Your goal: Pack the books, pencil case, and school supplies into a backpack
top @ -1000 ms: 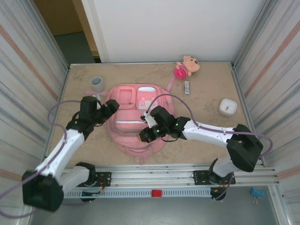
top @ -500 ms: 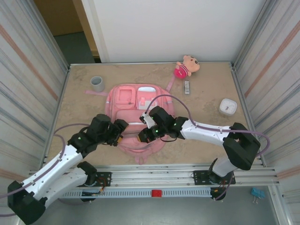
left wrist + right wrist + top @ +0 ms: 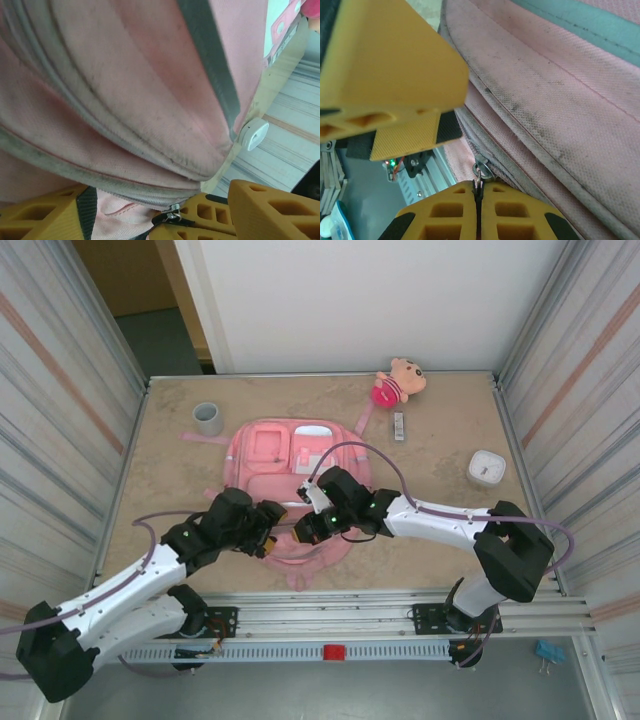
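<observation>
Fabric of the backpack (image 3: 270,485) under both claws looks soft, floppy; right claw (image 3: 479,189) pinches the zip pull (image 3: 480,171), left claw (image 3: 268,540) spread beside it, so I'd grab the stiffer seam.

I find nothing legible from here. The small light grey piece (image 3: 399,426) lying on the surface (image 3: 450,410), off to the right of the backpack (image 3: 300,455), carries white markings, but they are too small and blurred for me to read.
</observation>
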Available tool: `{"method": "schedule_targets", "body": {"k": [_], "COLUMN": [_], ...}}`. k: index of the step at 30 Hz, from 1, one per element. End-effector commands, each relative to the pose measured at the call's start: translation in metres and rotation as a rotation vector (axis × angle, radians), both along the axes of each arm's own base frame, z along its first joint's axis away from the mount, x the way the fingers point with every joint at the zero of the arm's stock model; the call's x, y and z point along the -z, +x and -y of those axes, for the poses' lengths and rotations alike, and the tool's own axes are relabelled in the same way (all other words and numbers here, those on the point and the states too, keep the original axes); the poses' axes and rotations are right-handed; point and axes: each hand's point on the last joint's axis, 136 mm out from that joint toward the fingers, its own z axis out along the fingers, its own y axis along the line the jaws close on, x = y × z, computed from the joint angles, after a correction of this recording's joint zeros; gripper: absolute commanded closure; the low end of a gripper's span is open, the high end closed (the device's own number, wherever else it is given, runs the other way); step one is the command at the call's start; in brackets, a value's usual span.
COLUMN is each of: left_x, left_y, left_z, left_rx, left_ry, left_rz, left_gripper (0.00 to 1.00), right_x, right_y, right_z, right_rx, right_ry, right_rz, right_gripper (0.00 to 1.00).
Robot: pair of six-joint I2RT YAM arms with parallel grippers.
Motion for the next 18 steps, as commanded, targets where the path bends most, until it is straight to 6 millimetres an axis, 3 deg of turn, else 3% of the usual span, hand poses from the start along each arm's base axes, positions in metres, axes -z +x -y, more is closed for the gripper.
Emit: {"method": "schedule_targets", "body": {"k": [1, 4, 8, 13, 15, 18], "left_x": [0.001, 0.008, 0.014, 0.024, 0.027, 0.031], "left_y": [-0.006, -0.009, -0.001, 0.003, 0.001, 0.0], "left_z": [0.0, -0.007, -0.01, -0.015, -0.023, -0.041], "left_rx": [-0.013, -0.046, -0.099, -0.12, -0.136, -0.152], "left_ry": [-0.02, -0.012, -0.016, 0.025, 0.058, 0.119], "left_rz": [-0.02, -0.031, -0.013, -0.016, -0.018, -0.006], "left_gripper": [0.29, 0.31, 0.42, 0.76, 0.87, 0.95], "right_x": [-0.026, -0.029, -0.033, -0.032, -0.027, -0.017], "right_y": [0.007, 0.006, 0.002, 0.0, 0.002, 0.01], "right_z": [-0.017, -0.018, -0.018, -0.013, -0.006, 0.016], "right_rx": [-0.014, -0.019, -0.03, -0.025, -0.012, 0.025], "right_ry": [0.091, 0.102, 0.126, 0.123, 0.094, 0.035], "right_rz": [0.056, 0.059, 0.066, 0.063, 0.061, 0.059], "right_gripper": [1.0, 1.0, 1.0, 1.0, 1.0, 1.0]}}
